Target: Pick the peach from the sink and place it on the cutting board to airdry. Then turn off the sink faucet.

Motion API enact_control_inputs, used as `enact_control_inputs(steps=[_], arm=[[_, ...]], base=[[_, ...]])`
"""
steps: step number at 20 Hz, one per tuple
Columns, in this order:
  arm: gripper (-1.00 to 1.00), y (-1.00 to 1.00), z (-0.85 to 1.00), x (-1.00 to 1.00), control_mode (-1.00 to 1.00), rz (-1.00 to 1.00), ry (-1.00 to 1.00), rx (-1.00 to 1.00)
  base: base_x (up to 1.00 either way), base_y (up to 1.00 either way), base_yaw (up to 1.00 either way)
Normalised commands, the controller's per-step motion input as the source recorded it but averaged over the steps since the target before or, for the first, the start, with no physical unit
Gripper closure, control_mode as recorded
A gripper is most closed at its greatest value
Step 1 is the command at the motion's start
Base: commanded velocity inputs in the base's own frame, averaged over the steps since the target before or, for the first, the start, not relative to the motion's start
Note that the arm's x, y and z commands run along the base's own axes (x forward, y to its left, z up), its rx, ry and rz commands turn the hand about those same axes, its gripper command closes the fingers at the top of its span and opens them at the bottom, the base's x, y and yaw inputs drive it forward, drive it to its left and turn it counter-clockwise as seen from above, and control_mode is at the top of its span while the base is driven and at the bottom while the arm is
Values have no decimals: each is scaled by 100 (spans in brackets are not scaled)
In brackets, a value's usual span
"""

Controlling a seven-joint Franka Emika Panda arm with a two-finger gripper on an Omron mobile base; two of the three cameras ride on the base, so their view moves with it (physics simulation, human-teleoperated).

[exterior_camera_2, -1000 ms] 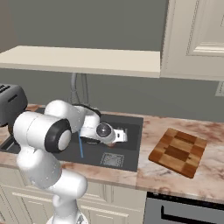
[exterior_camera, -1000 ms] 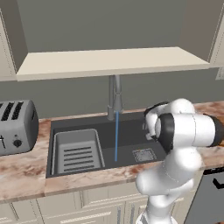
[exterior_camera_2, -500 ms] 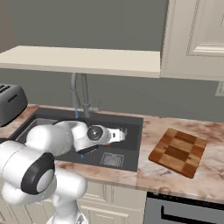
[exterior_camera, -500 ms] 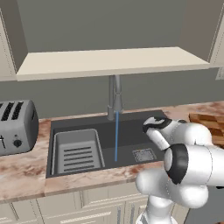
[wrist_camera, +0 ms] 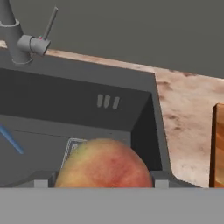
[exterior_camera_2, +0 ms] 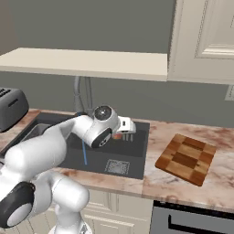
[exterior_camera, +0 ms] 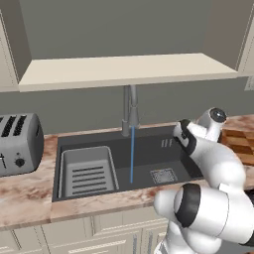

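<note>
hand view: peach (wrist_camera: 104,164) (held) above sink (wrist_camera: 65,113)

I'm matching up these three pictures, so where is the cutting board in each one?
Left base view: the cutting board at the right edge, mid-height.
Right base view: on the counter, right of the sink.
Hand view: a sliver at the right edge.
Shared landmark: the sink faucet.
</note>
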Motion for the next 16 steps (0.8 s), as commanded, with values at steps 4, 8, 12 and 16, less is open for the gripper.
enact_control_inputs(steps=[4, 8, 12, 16], arm=[[100, -28, 100, -13, -100, 5, 21, 15], [100, -6, 41, -49, -100, 1, 6, 7], [100, 12, 0, -89, -100, 0, -12, 0], [100, 20, 0, -100, -100, 0, -31, -14]], base=[[0, 0, 0], [0, 0, 0], [0, 0, 0], [0, 0, 0]])
